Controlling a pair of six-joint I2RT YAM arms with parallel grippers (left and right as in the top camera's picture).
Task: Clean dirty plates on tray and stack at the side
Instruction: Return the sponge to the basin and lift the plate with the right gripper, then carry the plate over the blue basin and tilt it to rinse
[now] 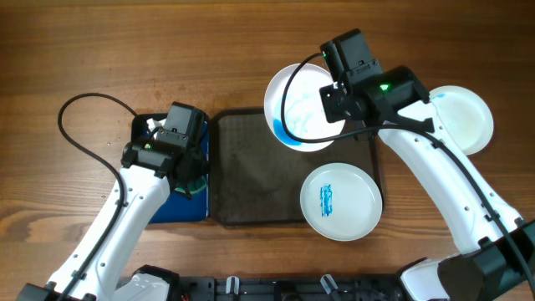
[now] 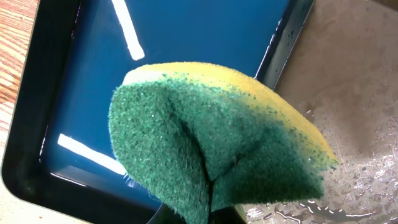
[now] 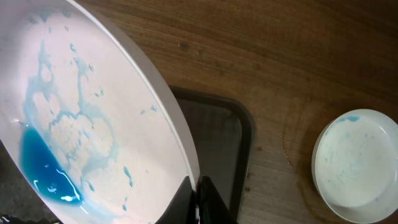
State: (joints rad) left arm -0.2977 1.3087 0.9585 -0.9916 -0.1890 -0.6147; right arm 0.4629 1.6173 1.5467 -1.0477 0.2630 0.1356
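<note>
Plates number three, all round, white and glossy, equal in size; one plate [image 1: 301, 109] is tilted on edge above the far right corner of the tray [image 1: 251, 167], its face streaked with watery pale blue and a pool of deeper blue at its low side; the right gripper [image 1: 337, 94] is clamped on its rim, fingers [image 3: 200, 198] pinched together over the thin edge; a second plate [image 1: 341, 201] lies flat on the near right end of the tray, a small blue scribble at its middle; the third plate [image 1: 461, 117] rests on the wooden table [image 1: 125, 50] to the right of the tray, with only faint blue traces.

One tray, dark grey-brown, rectangular, with rounded corners, matte and finely textured, beaded with water near its left rim; just beside it sits one smaller glossy blue tray [image 2: 205, 31].

One sponge [image 2: 211, 143], coarse green scouring face on yellow foam, is folded in the closed left gripper [image 1: 188, 176], above the blue tray.
</note>
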